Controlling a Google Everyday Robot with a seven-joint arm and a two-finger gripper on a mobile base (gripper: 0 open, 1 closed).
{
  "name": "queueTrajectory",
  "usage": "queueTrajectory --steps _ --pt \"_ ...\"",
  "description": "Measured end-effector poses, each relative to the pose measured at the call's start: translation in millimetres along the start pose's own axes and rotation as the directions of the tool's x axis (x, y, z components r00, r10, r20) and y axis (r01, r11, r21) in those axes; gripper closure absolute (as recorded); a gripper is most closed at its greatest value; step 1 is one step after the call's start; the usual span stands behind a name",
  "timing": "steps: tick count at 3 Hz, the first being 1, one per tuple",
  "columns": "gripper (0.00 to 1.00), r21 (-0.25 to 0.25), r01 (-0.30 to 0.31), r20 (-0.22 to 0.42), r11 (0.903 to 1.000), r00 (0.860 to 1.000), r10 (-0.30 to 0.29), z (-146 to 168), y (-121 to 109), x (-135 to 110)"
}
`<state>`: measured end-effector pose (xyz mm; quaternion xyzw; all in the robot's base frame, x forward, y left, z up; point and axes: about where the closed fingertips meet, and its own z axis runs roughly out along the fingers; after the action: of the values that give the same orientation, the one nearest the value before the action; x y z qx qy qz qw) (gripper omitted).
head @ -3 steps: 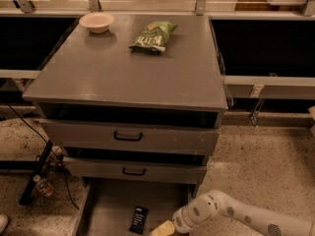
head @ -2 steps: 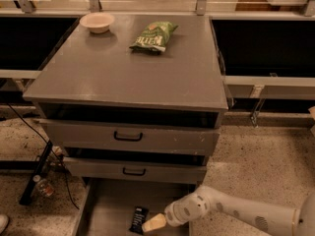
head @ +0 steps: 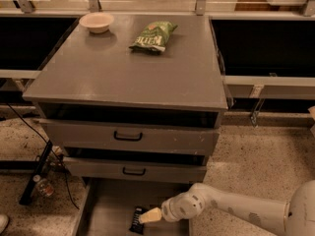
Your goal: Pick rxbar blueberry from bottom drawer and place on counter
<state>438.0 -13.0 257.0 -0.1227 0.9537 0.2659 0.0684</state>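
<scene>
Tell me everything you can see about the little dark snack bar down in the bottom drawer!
The rxbar blueberry is a small, flat rectangle in a dark, near-black wrapper. It lies flat on the plain grey floor of the open bottom drawer, near the middle, with its long side running roughly front to back. The pale gripper reaches in from the right, with its tip at the bar's upper right edge. Whether it is touching the bar is unclear. Any lettering is too small to read.
</scene>
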Motion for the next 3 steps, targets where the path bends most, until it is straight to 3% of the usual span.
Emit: queueTrajectory --steps 1,2,3 --pt "0.0 0.0 0.0 0.0 1.0 1.0 0.0 0 0 0" --pt "0.0 -0.04 -0.022 0.012 0.9989 1.0 0.023 18 3 -11" --pt "0.0 -0.101 -0.038 0.025 0.9942 0.999 0.041 56 19 -39"
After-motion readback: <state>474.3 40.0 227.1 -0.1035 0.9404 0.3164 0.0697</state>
